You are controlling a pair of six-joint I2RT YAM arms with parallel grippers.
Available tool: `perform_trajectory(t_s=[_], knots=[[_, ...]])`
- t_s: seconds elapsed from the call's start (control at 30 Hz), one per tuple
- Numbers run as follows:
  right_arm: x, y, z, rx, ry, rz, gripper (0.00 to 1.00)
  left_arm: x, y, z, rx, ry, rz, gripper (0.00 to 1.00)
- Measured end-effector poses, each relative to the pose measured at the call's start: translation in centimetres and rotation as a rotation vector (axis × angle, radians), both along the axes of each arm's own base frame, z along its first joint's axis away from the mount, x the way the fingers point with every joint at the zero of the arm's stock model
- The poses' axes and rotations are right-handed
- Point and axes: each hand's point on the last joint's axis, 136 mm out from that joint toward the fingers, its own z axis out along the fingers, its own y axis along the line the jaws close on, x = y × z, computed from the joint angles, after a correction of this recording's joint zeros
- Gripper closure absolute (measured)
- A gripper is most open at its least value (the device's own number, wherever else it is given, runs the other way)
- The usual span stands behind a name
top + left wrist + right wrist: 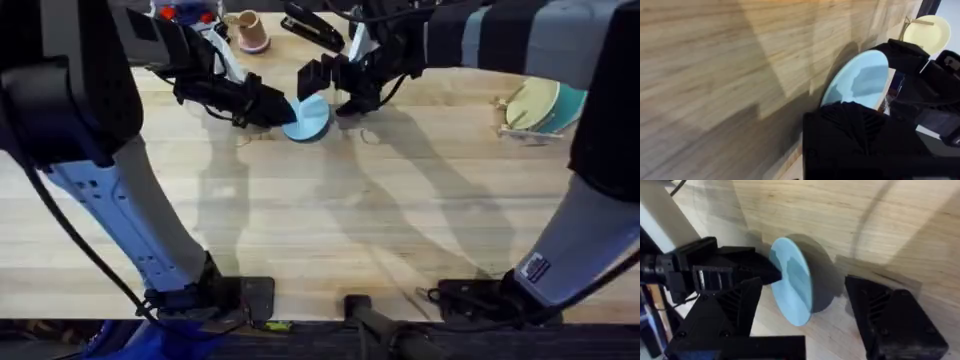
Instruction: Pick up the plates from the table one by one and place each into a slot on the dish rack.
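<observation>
blue plate (308, 118): tilted on edge at the far middle of the table (330, 230)
left gripper (272, 108): clamped on the plate's left rim
right gripper (335, 88): fingers apart — beside the plate's right edge
dish rack (528, 128): far right, holding cream and teal plates

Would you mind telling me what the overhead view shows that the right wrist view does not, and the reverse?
Overhead alone: the dish rack at the table's far right, holding a cream and a teal plate, plus both arm bases. Right wrist alone: the right gripper open, its fingers on either side of the blue plate. Both: that plate tilted on edge, held by the left gripper, on the table.
</observation>
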Motion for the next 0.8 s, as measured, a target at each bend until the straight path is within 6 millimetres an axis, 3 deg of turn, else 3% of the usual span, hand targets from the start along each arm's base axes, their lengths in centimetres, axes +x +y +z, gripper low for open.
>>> perform_trajectory(t_s=[0.33,0.43,0.6,0.77,0.8], knots=[[-0.4,0.7,0.1,0.064,0.044,0.020,0.009,0.0,0.0,0.0,0.000,-0.001,0.000,0.961],[-0.6,0.9,0.0,0.076,0.058,0.026,0.073,0.0,0.0,0.0,0.000,-0.001,0.000,0.961],[-1.3,1.4,-0.9,0.082,0.100,0.035,0.424,0.0,0.0,0.0,0.000,-0.001,0.000,0.961],[-1.6,1.4,-1.2,0.087,0.122,0.035,0.918,0.0,0.1,0.0,0.000,0.000,0.002,0.960],[-1.5,1.5,-0.9,0.104,0.124,0.038,0.950,0.0,0.2,0.1,-0.004,0.000,0.005,0.960]])
